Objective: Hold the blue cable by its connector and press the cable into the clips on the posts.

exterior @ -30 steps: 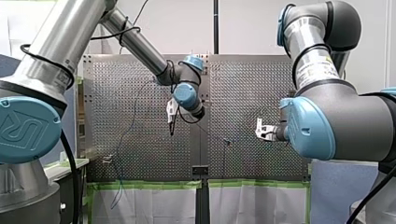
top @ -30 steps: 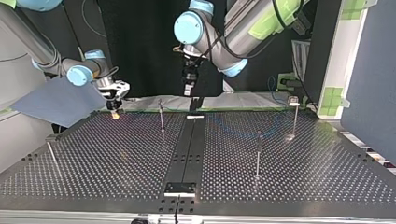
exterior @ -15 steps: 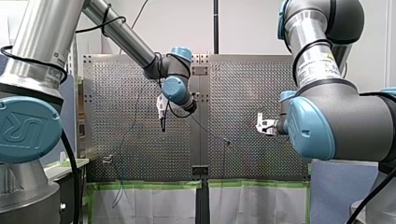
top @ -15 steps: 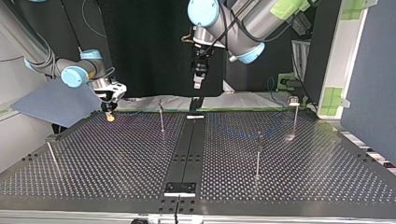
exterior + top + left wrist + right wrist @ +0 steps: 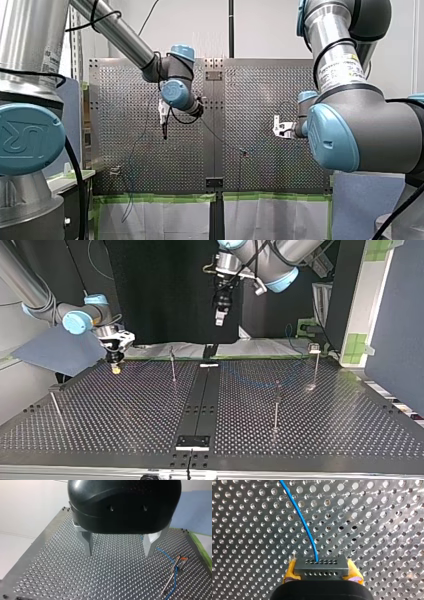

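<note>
Right wrist view: right gripper [image 5: 322,569] clamps the half-hidden connector [image 5: 321,564], blue cable [image 5: 304,522] cut off; left gripper [image 5: 119,554] gapes wide

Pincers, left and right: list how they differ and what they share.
The left pincer is open and empty; the right pincer is shut on the connector of the cable. The left pincer's fingers are grey metal; the right pincer's pads are yellow. Both face the table.
</note>
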Action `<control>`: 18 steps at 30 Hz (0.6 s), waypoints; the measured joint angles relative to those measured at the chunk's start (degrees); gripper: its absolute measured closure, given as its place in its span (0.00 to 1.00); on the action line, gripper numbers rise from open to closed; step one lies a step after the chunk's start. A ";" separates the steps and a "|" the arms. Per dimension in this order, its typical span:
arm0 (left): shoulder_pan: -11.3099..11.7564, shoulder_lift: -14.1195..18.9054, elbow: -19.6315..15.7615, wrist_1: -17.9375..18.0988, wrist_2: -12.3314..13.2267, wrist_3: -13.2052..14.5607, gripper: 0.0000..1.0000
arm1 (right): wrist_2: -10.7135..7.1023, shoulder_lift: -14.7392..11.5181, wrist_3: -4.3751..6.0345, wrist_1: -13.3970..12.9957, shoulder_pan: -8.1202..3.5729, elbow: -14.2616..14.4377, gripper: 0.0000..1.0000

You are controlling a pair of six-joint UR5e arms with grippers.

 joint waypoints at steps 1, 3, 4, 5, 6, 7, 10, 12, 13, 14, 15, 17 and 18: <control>0.03 0.39 -0.41 0.41 -0.25 0.39 0.00 | 0.01 0.00 -0.01 -0.05 0.09 0.01 1.00; 0.12 1.14 -1.19 1.16 -0.61 1.05 0.00 | -0.01 -0.01 -0.02 -0.11 0.17 0.02 1.00; 0.15 1.34 -1.41 1.35 -0.70 1.22 0.00 | -0.01 -0.01 -0.02 -0.14 0.20 0.03 1.00; 0.18 1.52 -1.60 1.53 -0.77 1.38 0.00 | -0.01 -0.01 -0.02 -0.15 0.22 0.03 1.00; 0.20 1.61 -1.69 1.63 -0.81 1.45 0.00 | -0.02 -0.01 -0.03 -0.16 0.23 0.04 1.00; 0.21 1.67 -1.74 1.68 -0.83 1.50 0.00 | -0.02 -0.02 -0.03 -0.16 0.23 0.04 1.00; 0.22 1.75 -1.83 1.78 -0.86 1.58 0.00 | -0.02 -0.02 -0.03 -0.17 0.24 0.04 1.00; 0.22 1.76 -1.84 1.79 -0.87 1.59 0.00 | -0.02 -0.02 -0.03 -0.18 0.25 0.04 1.00; 0.23 1.76 -1.84 1.80 -0.87 1.60 0.00 | -0.03 -0.02 -0.03 -0.18 0.25 0.04 1.00; 0.23 1.76 -1.84 1.80 -0.88 1.60 0.00 | -0.03 -0.02 -0.03 -0.18 0.25 0.04 1.00; 0.23 1.76 -1.84 1.81 -0.88 1.60 0.00 | -0.03 -0.02 -0.03 -0.17 0.25 0.04 1.00; 0.23 1.77 -1.85 1.81 -0.88 1.60 0.00 | -0.03 -0.02 -0.03 -0.18 0.25 0.04 1.00; 0.23 1.78 -1.85 1.81 -0.88 1.60 0.00 | -0.03 -0.02 -0.03 -0.18 0.25 0.04 1.00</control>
